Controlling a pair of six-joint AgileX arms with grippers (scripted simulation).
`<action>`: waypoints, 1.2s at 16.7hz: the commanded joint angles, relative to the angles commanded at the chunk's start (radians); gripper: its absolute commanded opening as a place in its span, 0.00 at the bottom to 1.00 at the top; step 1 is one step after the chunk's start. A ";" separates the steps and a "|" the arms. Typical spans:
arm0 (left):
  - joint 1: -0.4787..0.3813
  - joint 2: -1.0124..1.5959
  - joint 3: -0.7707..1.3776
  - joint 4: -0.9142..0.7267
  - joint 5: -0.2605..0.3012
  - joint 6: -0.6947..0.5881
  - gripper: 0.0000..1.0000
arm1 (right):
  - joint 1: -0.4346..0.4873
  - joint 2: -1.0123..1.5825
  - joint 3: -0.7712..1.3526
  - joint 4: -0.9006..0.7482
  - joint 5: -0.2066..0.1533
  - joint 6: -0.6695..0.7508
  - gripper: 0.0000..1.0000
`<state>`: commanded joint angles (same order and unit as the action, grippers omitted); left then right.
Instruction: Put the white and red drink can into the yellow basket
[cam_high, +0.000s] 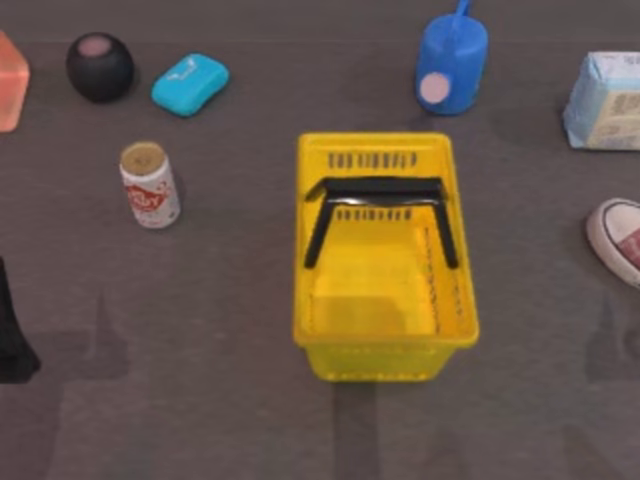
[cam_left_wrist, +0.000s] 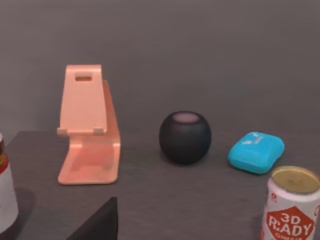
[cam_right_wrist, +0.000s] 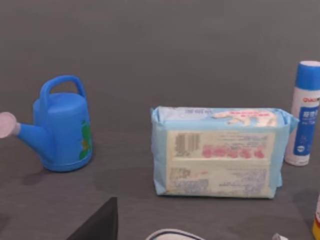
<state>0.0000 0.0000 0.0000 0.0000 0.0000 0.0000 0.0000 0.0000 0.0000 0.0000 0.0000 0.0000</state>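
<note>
The white and red drink can (cam_high: 150, 185) stands upright on the table's left half, its gold-tan top showing; the left wrist view catches it too (cam_left_wrist: 290, 207). The yellow basket (cam_high: 385, 340) sits mid-table with its black handle folded across it, nothing inside. My left gripper (cam_high: 14, 340) is parked at the left edge, nearer than the can and apart from it; one dark fingertip (cam_left_wrist: 100, 222) shows, and it holds nothing. Of my right gripper only one dark fingertip (cam_right_wrist: 102, 222) shows, with bare table beside it.
Along the back stand an orange phone stand (cam_high: 8, 80), a black round speaker (cam_high: 100, 67), a cyan case (cam_high: 190, 83), a blue watering can (cam_high: 452, 65) and a tissue pack (cam_high: 605, 100). A shoe (cam_high: 620, 240) lies at the right edge, with a spray bottle (cam_right_wrist: 305, 112) beyond it.
</note>
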 joint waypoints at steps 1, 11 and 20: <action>0.000 0.000 0.000 0.000 0.000 0.000 1.00 | 0.000 0.000 0.000 0.000 0.000 0.000 1.00; -0.078 0.437 0.369 -0.348 0.034 0.123 1.00 | 0.000 0.000 0.000 0.000 0.000 0.000 1.00; -0.174 1.330 1.189 -0.913 0.051 0.363 1.00 | 0.000 0.000 0.000 0.000 0.000 0.000 1.00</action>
<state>-0.1735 1.3303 1.1894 -0.9133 0.0509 0.3628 0.0000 0.0000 0.0000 0.0000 0.0000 0.0000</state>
